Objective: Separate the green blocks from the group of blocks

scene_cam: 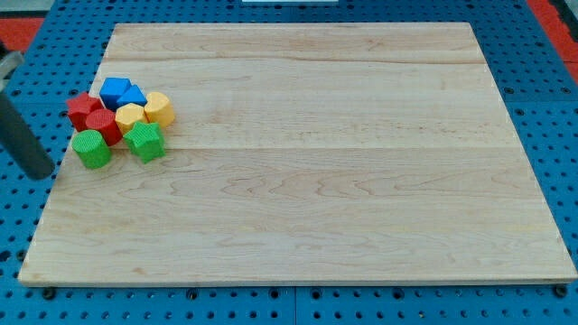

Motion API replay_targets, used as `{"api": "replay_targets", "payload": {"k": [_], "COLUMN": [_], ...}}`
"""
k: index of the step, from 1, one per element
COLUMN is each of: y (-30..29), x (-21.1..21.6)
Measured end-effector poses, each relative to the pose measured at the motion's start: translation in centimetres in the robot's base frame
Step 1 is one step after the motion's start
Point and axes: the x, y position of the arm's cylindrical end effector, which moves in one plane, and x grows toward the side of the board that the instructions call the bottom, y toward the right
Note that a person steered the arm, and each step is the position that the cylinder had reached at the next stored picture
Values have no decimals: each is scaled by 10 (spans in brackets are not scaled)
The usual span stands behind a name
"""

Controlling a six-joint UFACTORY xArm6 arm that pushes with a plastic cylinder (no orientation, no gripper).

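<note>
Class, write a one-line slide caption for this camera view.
Eight blocks cluster at the wooden board's left; green blocks sit nearest the bottom, my tip just left of them.

Lab bench, blue pegboard base (542, 108), wooden board (316, 181)

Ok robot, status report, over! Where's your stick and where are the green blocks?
My tip off board, the view's left. Two green blocks at cluster's bottom edge, touching red and yellow. Nothing between.

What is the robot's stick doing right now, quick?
My tip: holding nothing, touching no block, off the board's left edge, left of the green blocks.
</note>
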Motion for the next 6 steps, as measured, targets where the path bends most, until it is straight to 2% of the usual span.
{"api": "replay_targets", "payload": {"k": [1,2,3,4,5,6], "y": [29,21,-3,4,85,199], "x": [-7,-26,-27,-42,-53,-53]}}
